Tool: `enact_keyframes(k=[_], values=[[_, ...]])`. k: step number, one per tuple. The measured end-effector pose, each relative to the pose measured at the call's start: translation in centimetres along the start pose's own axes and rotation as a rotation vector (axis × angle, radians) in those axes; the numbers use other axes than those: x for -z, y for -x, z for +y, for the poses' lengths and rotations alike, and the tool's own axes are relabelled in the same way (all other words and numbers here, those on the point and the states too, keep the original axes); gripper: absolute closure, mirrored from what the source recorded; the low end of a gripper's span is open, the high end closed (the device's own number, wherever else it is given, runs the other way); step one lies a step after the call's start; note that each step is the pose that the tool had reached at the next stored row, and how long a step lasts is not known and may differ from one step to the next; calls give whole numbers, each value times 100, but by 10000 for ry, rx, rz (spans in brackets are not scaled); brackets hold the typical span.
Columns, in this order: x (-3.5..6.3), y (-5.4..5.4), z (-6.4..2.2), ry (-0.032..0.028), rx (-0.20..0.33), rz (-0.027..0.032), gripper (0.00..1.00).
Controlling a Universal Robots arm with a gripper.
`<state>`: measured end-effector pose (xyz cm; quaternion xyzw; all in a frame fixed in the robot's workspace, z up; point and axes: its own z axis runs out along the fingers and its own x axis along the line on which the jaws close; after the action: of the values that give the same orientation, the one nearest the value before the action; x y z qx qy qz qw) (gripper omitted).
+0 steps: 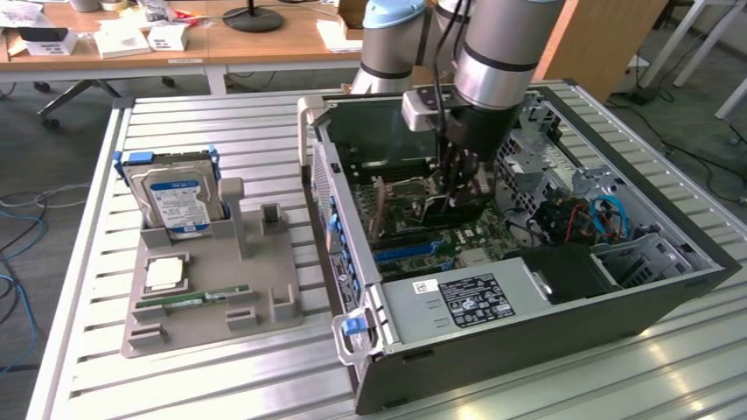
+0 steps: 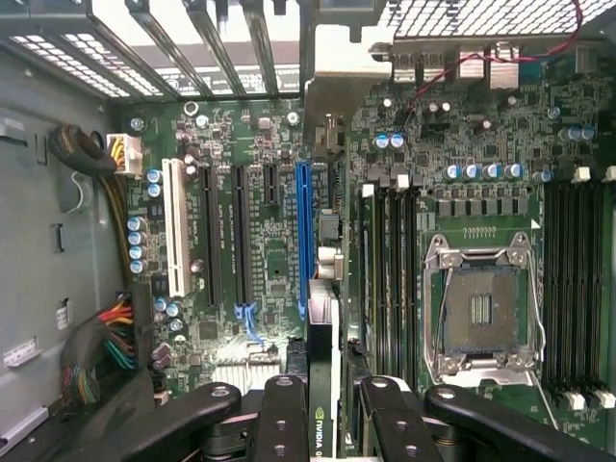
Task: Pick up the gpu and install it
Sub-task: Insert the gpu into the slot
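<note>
Inside case [image 1: 548, 337], fingers [image 2: 284, 414] clamp gpu [image 2: 323, 385] edge-on, just beside blue slot [image 2: 303, 241]

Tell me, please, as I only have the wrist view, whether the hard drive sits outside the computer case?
Observer: Yes. The hard drive stands upright in a grey tray beside the case, toward the exterior view's left.
Operator: Thank you. Does anything else lie on that tray?
Observer: A square chip and a green memory stick lie flat on it, nearer the camera than the drive.
Operator: I see the graphics card between the fingers here. How does the arm stand?
Observer: The arm points straight down into the open case, which lies on its side.
</note>
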<state>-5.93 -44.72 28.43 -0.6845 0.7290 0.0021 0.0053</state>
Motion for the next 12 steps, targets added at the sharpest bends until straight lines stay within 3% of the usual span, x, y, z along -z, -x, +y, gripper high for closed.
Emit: enact_keyframes(k=[12], values=[[1,-52,52,-22,-3,-1,74]])
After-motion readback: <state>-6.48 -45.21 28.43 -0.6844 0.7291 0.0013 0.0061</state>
